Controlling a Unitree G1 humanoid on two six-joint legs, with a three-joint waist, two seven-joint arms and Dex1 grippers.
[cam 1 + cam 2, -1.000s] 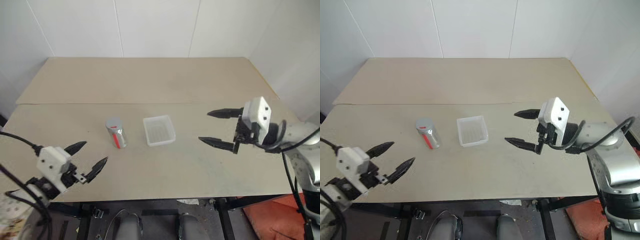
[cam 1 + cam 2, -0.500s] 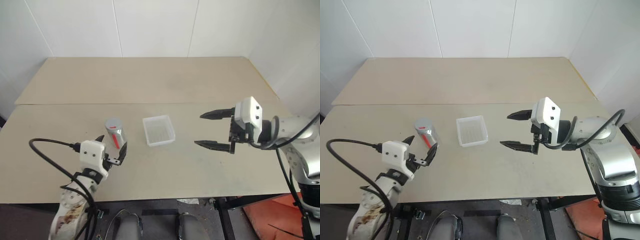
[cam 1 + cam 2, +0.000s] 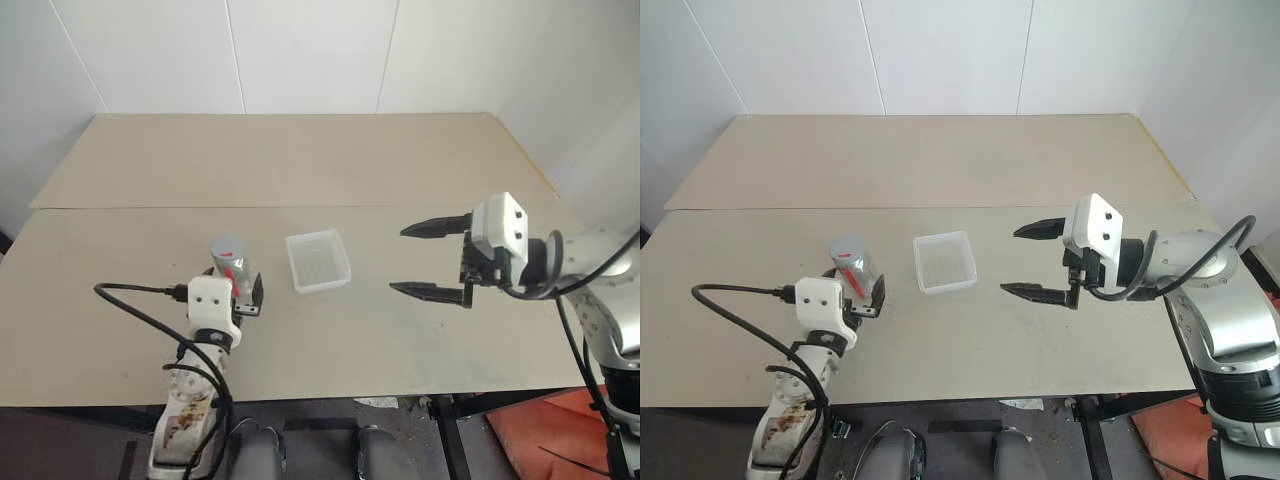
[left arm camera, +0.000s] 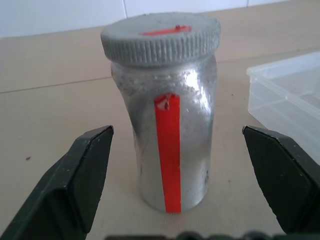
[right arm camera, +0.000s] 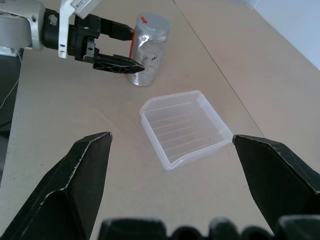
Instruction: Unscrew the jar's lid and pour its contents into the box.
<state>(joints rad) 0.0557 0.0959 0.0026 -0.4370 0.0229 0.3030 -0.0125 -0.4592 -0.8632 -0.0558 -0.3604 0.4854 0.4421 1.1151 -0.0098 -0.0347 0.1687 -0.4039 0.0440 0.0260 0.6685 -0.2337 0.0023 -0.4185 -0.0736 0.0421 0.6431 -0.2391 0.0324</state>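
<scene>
Jar (image 4: 167, 145) upright on the table (image 3: 300, 160), silvery-grey, red vertical stripe on the side facing the left wrist camera. Lid (image 4: 161, 37) on, grey, ribbed rim, red patch on top. Contents not discernible through the wall.

Left gripper (image 3: 243, 291) at the near side of the jar, pointing level at it, spread wide. In the left wrist view both black fingers (image 4: 80, 175) flank the jar, one on each side, clear gaps between pads and the jar's wall; nothing gripped, no contact visible.

Box (image 3: 318, 261) just beside the jar on its right, translucent white, ribbed floor, open side up, flat on the table. Small gap between jar and box. Nothing clearly visible inside; a dark speck on the floor in the right wrist view (image 5: 182, 131), too small to identify.

Right gripper (image 3: 432, 260) well to the right of the box, held above the table, pointing left toward the box, fingers wide apart, empty. Box and jar framed between its fingers in the right wrist view.

Table pale beige, a seam running across behind jar and box. White wall (image 3: 300, 50) behind.
</scene>
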